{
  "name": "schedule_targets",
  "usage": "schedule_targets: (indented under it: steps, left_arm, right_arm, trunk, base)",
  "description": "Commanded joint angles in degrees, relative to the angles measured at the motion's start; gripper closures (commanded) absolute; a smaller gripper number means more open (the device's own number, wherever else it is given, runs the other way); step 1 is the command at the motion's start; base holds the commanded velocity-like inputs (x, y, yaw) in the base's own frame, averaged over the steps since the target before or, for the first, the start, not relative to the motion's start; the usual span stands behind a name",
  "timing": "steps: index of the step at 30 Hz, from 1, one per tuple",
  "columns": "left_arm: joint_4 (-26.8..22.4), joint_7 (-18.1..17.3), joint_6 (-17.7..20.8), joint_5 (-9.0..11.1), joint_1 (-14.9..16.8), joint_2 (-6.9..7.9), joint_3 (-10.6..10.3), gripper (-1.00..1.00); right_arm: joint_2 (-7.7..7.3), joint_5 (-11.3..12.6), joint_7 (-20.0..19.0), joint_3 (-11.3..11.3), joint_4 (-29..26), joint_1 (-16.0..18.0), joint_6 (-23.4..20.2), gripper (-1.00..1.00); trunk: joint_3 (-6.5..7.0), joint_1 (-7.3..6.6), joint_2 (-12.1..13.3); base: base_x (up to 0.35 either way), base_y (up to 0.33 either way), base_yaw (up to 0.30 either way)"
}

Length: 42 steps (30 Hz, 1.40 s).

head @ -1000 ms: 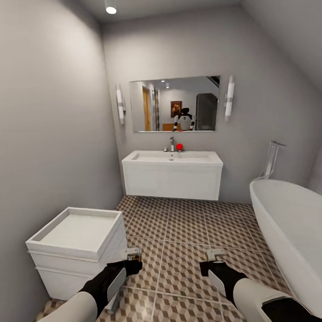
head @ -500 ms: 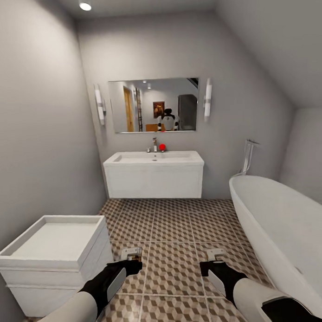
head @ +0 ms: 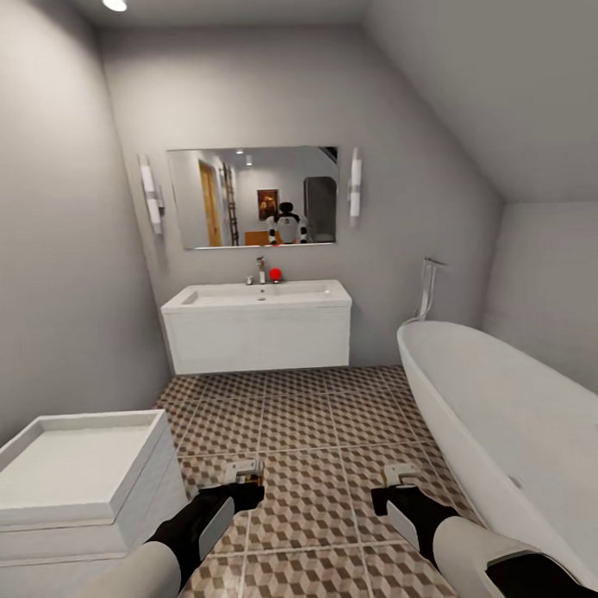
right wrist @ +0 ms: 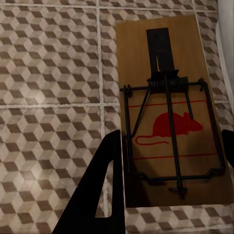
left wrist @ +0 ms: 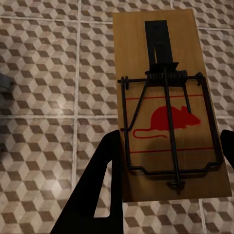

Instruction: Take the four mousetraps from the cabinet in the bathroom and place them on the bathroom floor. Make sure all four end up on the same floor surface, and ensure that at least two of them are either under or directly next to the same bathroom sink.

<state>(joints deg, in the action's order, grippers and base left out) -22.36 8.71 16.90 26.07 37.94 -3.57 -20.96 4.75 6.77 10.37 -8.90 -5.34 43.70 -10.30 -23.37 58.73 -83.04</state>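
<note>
A mousetrap sits flat between the fingers of the left end effector, clamped on it above the tiled floor. A second mousetrap is clamped the same way in the right end effector. The sink stands ahead by the far wall. A bathtub is on the right, and a white box on the left.

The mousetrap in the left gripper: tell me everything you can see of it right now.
The flat rectangular tan wooden mousetrap is held between the dark fingers of the left gripper, above the cube-patterned tiled bathroom floor. Its face carries a black wire frame, a coiled spring across the middle, a dark metal plate toward the far end, and a red printed mouse between red lines. The board looks intact. In the head view it shows as a small tan edge at the fingertips.
</note>
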Motion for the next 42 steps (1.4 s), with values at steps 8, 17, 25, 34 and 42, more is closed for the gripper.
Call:
schedule_targets:
  steps: [8,17,25,34,42]
  left_arm:
    - [-0.2,0.6,0.3,0.6,0.0,0.05,-0.5,1.00]
    - [-0.1,0.7,0.2,0.6,0.0,0.00,-0.5,1.00]
    - [-0.2,0.7,0.2,0.6,0.0,-0.03,-0.5,1.00]
    - [-0.2,0.7,0.4,0.5,0.0,-0.05,-0.5,1.00]
    - [0.0,0.7,0.3,0.5,0.0,-0.04,-0.5,1.00]
  right_arm:
    - [0.00,0.6,0.3,-0.5,-0.1,0.0,-0.9,1.00]
    - [0.00,0.6,0.4,-0.5,-0.1,0.0,-1.0,1.00]
    - [-0.02,0.6,0.4,-0.5,-0.1,0.0,-1.0,1.00]
    - [0.03,0.6,0.4,-0.6,-0.1,0.0,-1.0,1.00]
    - [0.02,0.6,0.3,-0.6,-0.1,0.0,-0.9,1.00]
  trunk:
    - [-0.07,0.00,0.0]
    - [-0.07,0.00,0.0]
    - [-0.07,0.00,0.0]
    - [-0.07,0.00,0.0]
    - [-0.07,0.00,0.0]
  base:
    - [0.000,0.000,-0.021]
    - [0.000,0.000,-0.001]
    - [0.000,0.000,0.000]
    - [0.211,0.000,0.000]
    - [0.316,0.000,0.000]
